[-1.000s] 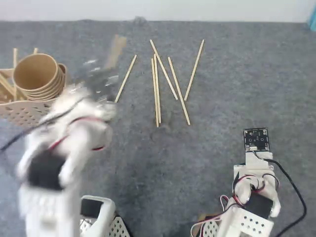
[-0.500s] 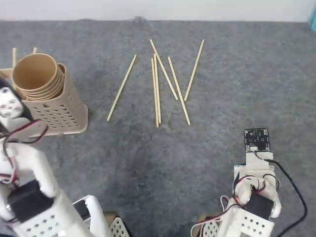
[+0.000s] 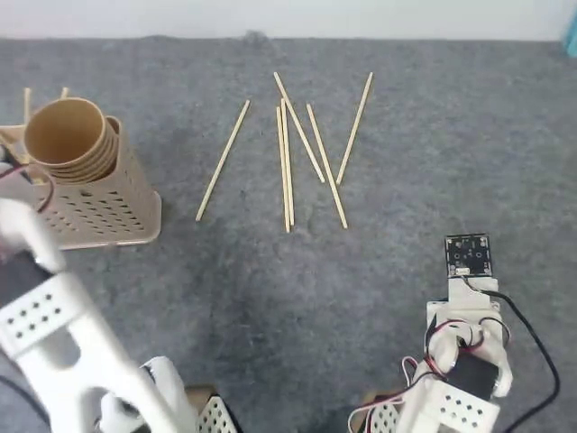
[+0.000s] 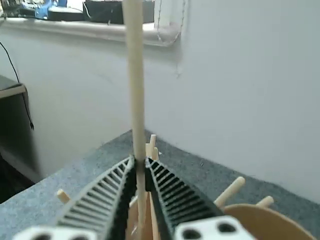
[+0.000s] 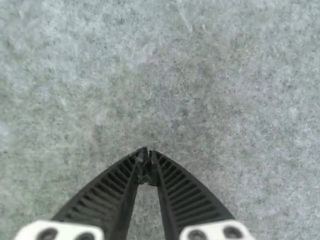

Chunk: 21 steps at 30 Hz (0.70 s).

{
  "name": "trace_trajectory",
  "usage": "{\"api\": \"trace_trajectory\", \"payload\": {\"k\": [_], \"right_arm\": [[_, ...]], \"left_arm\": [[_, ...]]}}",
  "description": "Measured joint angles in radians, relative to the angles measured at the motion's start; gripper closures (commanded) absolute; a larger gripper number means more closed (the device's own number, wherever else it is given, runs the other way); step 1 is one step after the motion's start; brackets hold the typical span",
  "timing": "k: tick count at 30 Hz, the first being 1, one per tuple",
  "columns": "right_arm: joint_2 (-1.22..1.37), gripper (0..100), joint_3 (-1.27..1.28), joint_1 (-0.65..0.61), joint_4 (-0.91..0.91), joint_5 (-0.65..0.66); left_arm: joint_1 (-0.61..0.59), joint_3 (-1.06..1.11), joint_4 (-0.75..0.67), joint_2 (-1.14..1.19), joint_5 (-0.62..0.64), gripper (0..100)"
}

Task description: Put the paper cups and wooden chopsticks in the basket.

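**High view:** a basket (image 3: 99, 212) with stacked cups (image 3: 68, 135) stood at upper left, and six loose chopsticks (image 3: 288, 167) lay at upper centre on the carpet (image 3: 406, 135).

**Left wrist view:** the left gripper (image 4: 139, 170) pinched one upright chopstick (image 4: 134, 75) near the cups.

**Right wrist view:** the right gripper (image 5: 146, 162) was closed and empty, fingertips touching, over the carpet.
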Motion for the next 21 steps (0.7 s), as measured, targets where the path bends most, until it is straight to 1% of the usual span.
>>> {"api": "trace_trajectory", "payload": {"k": [2, 4, 9, 12, 14, 16, 21], "right_arm": [[0.0, 99.1, 0.0, 0.0, 0.0, 0.0], [0.0, 99.1, 0.0, 0.0, 0.0, 0.0], [0.0, 99.1, 0.0, 0.0, 0.0, 0.0], [0.0, 99.1, 0.0, 0.0, 0.0, 0.0], [0.0, 99.1, 0.0, 0.0, 0.0, 0.0], [0.0, 99.1, 0.0, 0.0, 0.0, 0.0], [0.0, 99.1, 0.0, 0.0, 0.0, 0.0]], "left_arm": [[-0.002, 0.0, 0.0, 0.02, 0.0, 85], [-0.003, 0.0, 0.002, 0.026, 0.0, 81], [-0.003, 0.0, 0.028, 0.026, 0.0, 80], [-0.014, -0.028, 0.071, 0.028, 0.0, 80], [-0.028, -0.087, 0.144, 0.026, 0.0, 80], [-0.04, -0.178, 0.255, 0.031, 0.0, 80], [-0.012, -0.48, 0.615, 0.032, 0.0, 80]]}}
